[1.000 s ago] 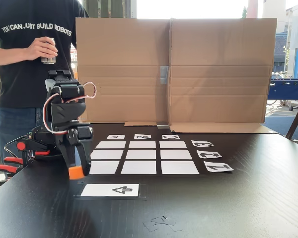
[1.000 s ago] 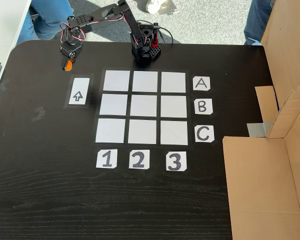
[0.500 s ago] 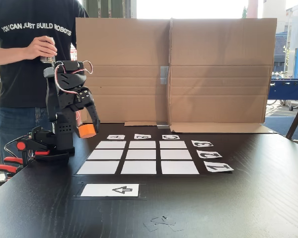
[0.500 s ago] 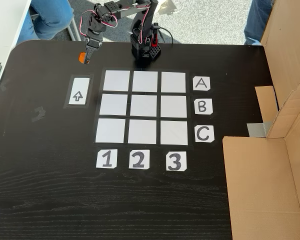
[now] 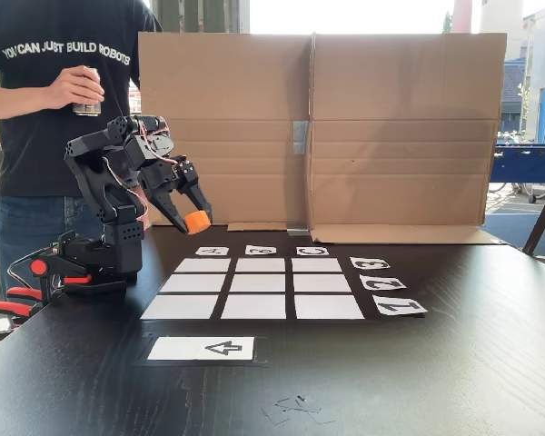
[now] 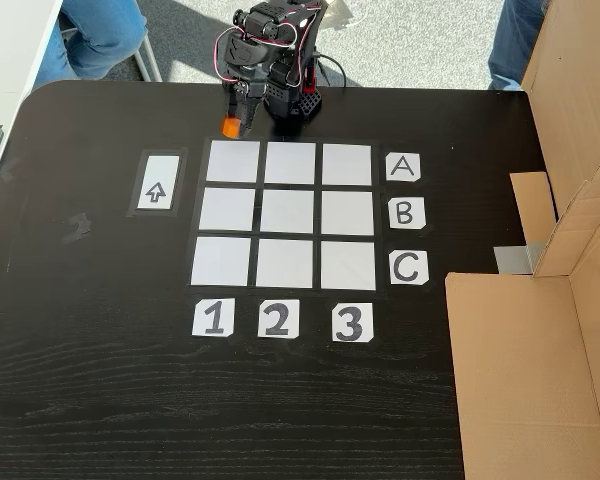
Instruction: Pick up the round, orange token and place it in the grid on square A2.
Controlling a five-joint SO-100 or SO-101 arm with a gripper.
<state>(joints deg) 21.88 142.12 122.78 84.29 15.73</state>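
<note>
Front fixed view
Arm pose: folded over its base, wrist angled down toward the grid (image 5: 252, 287), raised off the table (image 5: 418, 381).
Surroundings: dark wood table, cardboard wall (image 5: 322, 132) behind, a person (image 5: 50, 100) holding a can.
Claw: the gripper (image 5: 193, 221) is clenched on the token (image 5: 196, 222), in the air.

Top fixed view
Arm pose: hunched above its base at the table's far edge.
Surroundings: arrow card (image 6: 157, 182) left of the grid (image 6: 288, 214); square A2 (image 6: 290, 164) bare.
Claw: gripper (image 6: 231, 125) grasping the token (image 6: 231, 126), seemingly just outside the grid's corner by cell A1.
</note>
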